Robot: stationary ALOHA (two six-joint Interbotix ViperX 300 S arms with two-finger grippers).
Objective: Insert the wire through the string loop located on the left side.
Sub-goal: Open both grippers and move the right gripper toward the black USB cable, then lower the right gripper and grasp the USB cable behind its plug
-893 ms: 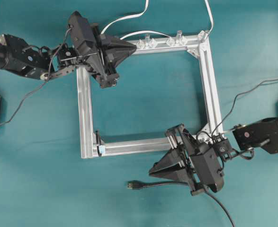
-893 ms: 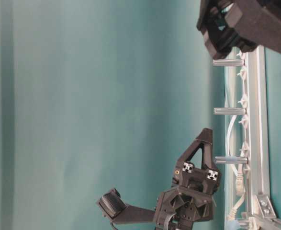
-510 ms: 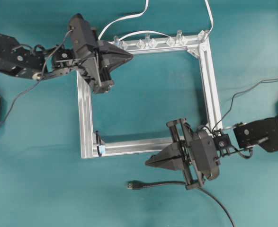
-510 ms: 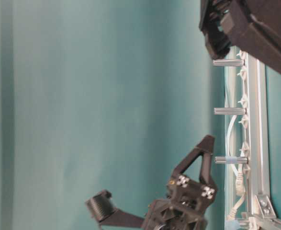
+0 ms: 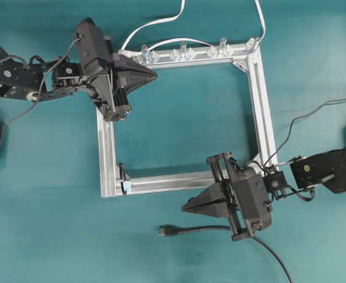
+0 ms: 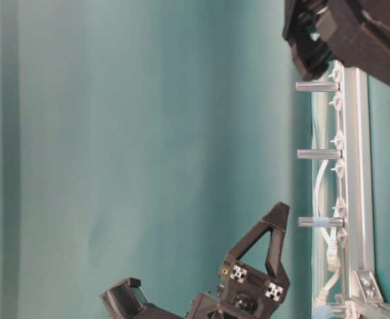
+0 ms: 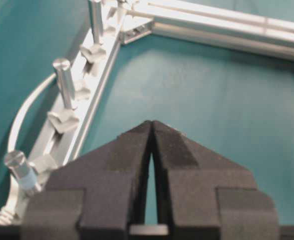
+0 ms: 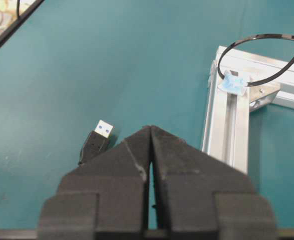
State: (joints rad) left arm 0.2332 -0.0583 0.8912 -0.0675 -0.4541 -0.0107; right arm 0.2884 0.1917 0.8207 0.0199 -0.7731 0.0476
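The wire (image 5: 196, 229) lies loose on the teal table, and its black plug (image 5: 165, 231) with a silver tip (image 8: 104, 129) points left. The string loop (image 8: 259, 57) is a thin dark ring with a pale-blue tape tab (image 8: 233, 82). It stands at the aluminium frame's near-left corner (image 5: 123, 180). My right gripper (image 5: 184, 207) hovers shut and empty just above and right of the plug (image 8: 93, 145), its tip (image 8: 151, 128) aimed left. My left gripper (image 5: 155, 73) is shut on nothing over the frame's far-left corner, with its tip (image 7: 151, 122) above bare table inside the frame.
The square aluminium frame (image 5: 261, 100) lies mid-table. Four upright metal posts (image 6: 317, 154) and clear clips (image 5: 175, 55) line its far rail. A white cable (image 5: 155, 22) runs off from that rail. The right arm's lead (image 5: 314, 112) trails to the right edge.
My left gripper has drawn back to the left and slightly nearer along the frame's far-left corner. The right gripper turned a little above the wire, which has not moved.
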